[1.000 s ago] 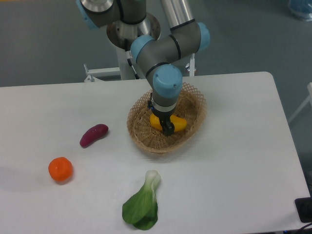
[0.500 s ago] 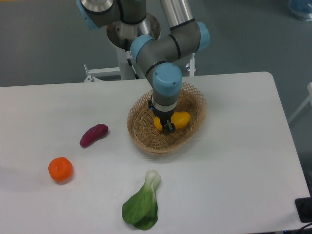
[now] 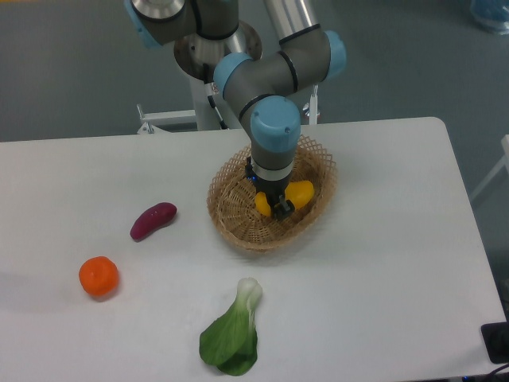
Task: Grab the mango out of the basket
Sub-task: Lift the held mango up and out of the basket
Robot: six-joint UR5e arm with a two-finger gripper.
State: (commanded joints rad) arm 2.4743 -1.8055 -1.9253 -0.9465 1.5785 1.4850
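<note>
The yellow-orange mango (image 3: 297,193) hangs over the middle of the woven wicker basket (image 3: 231,208), lifted a little off its floor. My gripper (image 3: 277,205) points straight down from above and is shut on the mango, its dark fingers across the fruit's middle. Both ends of the mango show on either side of the fingers. The wrist and arm hide the back part of the basket.
A purple sweet potato (image 3: 153,220) lies left of the basket, and an orange tangerine (image 3: 99,276) farther toward the front left. A green bok choy (image 3: 232,337) lies at the front, below the basket. The arm's base stands behind the table.
The gripper has risen slightly and drifted right with the mango held in it. The fruit now sits higher in the basket and tilted up to the right.
</note>
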